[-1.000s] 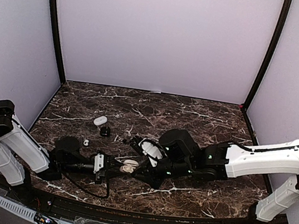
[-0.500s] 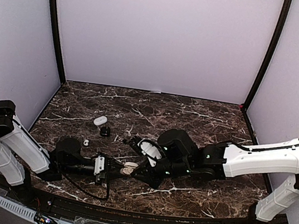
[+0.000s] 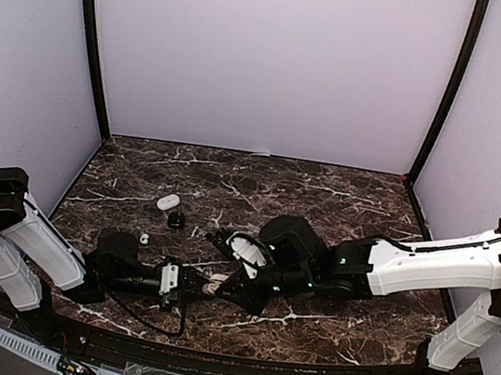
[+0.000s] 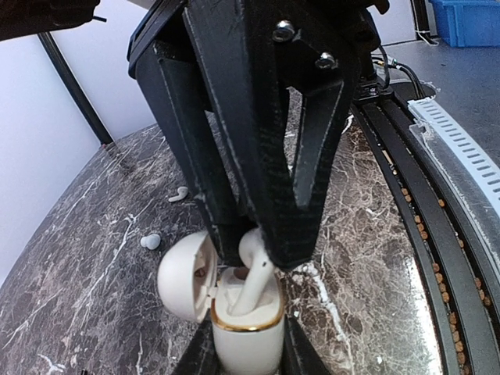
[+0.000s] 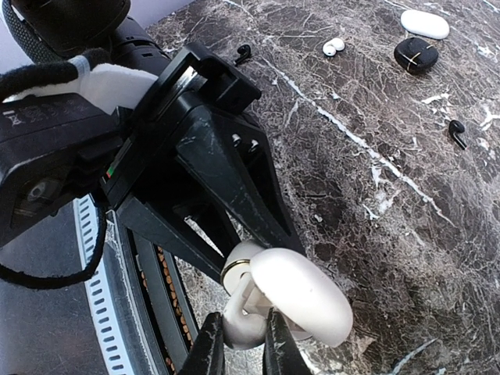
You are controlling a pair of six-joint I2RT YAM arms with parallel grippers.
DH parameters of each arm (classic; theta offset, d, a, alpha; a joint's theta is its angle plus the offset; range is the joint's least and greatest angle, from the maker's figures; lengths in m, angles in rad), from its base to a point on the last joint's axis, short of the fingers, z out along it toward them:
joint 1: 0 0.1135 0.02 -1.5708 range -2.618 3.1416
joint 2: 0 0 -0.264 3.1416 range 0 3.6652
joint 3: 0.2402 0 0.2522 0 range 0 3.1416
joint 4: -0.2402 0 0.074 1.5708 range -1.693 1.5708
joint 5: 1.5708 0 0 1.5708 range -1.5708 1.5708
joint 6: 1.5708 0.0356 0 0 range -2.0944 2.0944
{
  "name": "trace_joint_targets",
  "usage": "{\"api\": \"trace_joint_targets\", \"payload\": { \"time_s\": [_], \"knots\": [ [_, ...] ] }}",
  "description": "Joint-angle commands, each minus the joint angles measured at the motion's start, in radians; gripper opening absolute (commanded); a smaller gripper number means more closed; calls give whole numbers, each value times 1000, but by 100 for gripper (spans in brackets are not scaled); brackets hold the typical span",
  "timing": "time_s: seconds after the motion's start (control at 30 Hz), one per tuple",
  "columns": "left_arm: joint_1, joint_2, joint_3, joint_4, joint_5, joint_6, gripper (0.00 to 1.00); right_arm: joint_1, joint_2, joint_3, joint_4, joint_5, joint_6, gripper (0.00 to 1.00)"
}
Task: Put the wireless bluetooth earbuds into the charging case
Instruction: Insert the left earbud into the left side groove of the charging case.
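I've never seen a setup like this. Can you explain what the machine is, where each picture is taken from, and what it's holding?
Two robot arms with two-finger grippers work at a marble table. One picture looks down from above; the other two come from cameras on each wrist. The left gripper clamps a white charging case, lid open. The right gripper pinches a white earbud, its stem dipping into that case. Loose on the table lie a closed white case, a black case and a few small earbuds.
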Motion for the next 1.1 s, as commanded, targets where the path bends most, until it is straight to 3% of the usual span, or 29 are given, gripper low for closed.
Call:
{"api": "trace_joint_targets", "payload": {
  "time_s": [0.0, 0.47, 1.07],
  "knots": [
    [-10, 1, 13, 4, 2, 20, 13, -8, 9, 32, 34, -12, 4, 0],
    [-40, 1, -4, 35, -16, 79, 13, -38, 82, 53, 12, -58, 63, 0],
    [-67, 3, -32, 90, 4, 125, 13, -116, 139, 48, 78, -297, 178, 2]
  ]
}}
